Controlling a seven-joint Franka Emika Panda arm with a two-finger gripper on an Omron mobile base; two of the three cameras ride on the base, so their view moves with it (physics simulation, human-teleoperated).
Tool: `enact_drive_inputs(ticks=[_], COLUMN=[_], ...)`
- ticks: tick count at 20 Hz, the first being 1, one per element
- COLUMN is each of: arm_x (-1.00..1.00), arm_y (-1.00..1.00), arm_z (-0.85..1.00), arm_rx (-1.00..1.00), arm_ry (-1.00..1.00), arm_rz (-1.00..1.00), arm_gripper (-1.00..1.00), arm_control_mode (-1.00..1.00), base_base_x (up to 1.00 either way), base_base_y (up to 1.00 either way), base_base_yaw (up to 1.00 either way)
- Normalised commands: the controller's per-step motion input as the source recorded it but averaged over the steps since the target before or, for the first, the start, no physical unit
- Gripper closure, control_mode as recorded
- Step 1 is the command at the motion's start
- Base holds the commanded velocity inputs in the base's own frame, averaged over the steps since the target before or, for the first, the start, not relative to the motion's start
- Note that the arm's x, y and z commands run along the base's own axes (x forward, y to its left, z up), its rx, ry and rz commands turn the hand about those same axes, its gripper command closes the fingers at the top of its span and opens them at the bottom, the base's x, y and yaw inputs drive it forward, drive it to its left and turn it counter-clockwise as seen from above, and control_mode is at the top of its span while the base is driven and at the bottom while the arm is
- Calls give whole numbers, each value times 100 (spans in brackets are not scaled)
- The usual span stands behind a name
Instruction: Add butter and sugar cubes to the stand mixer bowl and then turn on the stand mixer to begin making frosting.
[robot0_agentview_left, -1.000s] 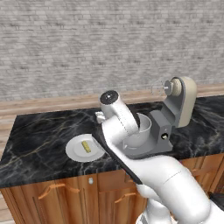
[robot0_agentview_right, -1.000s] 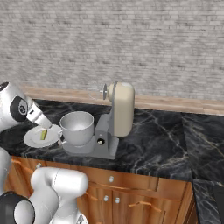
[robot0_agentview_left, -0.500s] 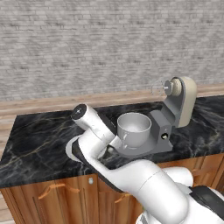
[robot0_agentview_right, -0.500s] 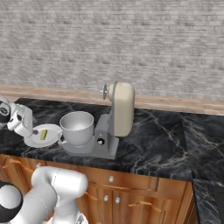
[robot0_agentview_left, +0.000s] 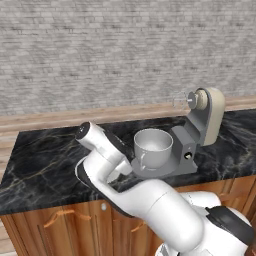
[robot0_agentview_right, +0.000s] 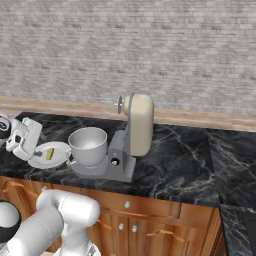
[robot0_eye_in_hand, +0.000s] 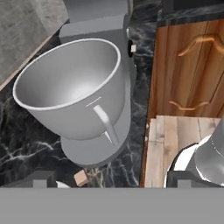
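i've got the gripper (robot0_agentview_right: 22, 142) spread wide beside the plate (robot0_agentview_right: 59, 158), since the butter (robot0_agentview_right: 49, 154) there goes into the empty stand mixer bowl (robot0_agentview_right: 88, 145) first.

The stand mixer (robot0_agentview_left: 200, 127) stands on the black marble tabletop (robot0_agentview_left: 45, 155) with its beige head tilted back. The stand mixer bowl (robot0_agentview_left: 153, 148) sits on its grey base, handle toward the white arm (robot0_agentview_left: 107, 155).

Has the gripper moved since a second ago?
Yes. The gripper has shifted slightly, staying beside the white plate.
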Motion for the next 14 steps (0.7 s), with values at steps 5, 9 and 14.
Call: enact_drive_inputs(ticks=[5,9,14], arm_x=[0,0,0], arm_y=[-11,-24,-14], arm_z=[-21,-14,-19], arm_rx=[6,11,10], arm_ry=[-7,-3,0], arm_rz=[-7,-1,0], arm_gripper=[-100,-100,-100], arm_control_mode=[-100,-100,-100], base_base_x=[0,0,0], base_base_y=[0,0,0], base_base_yaw=[0,0,0])
